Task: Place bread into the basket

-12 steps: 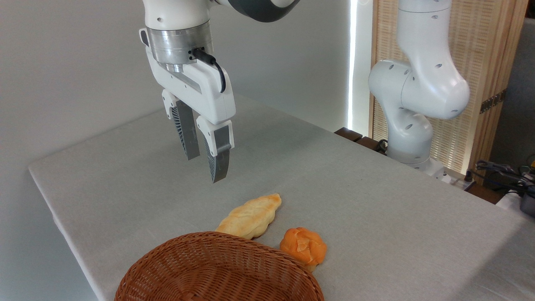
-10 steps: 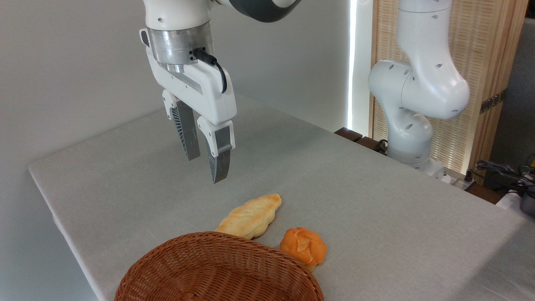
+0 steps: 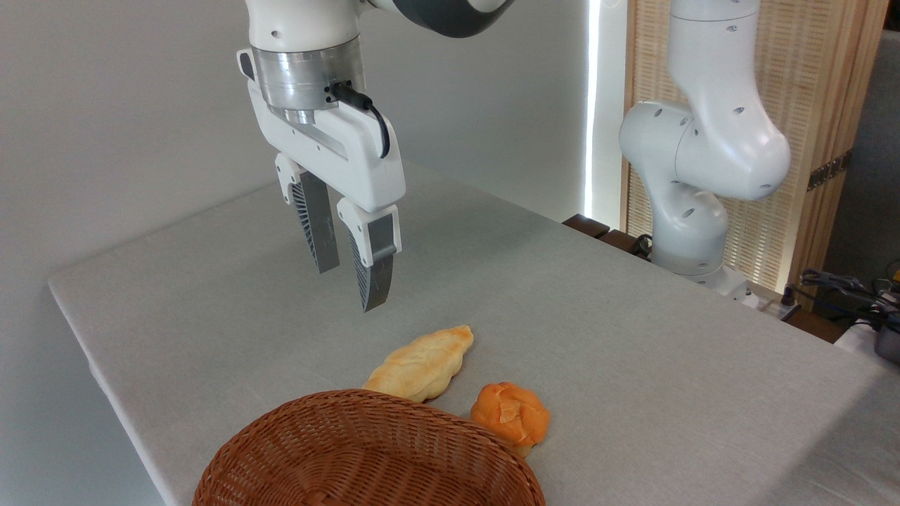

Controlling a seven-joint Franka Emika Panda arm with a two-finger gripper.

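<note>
Orange and lumpy on top, the bread sits on the grey table just beside the right rim of the basket, outside it; whether the two touch cannot be told from this angle. Beside it to the upper left lies the pale golden loaf, its lower end reaching behind the basket's far rim. Neither bread nor loaf has moved from the earlier frames, and the reddish-brown wicker basket sits in the same place at the bottom edge of the view, partly cut off. What has changed is the gripper: over the last half second it has shifted a little to the right, so its fingertips now hang nearer to the upper end of the loaf, though well clear of the tabletop and of both breads. Its fingers point downward with a wide gap between them and nothing held. Behind the table on the right stands the white arm base, in front of a slatted wooden screen.
</note>
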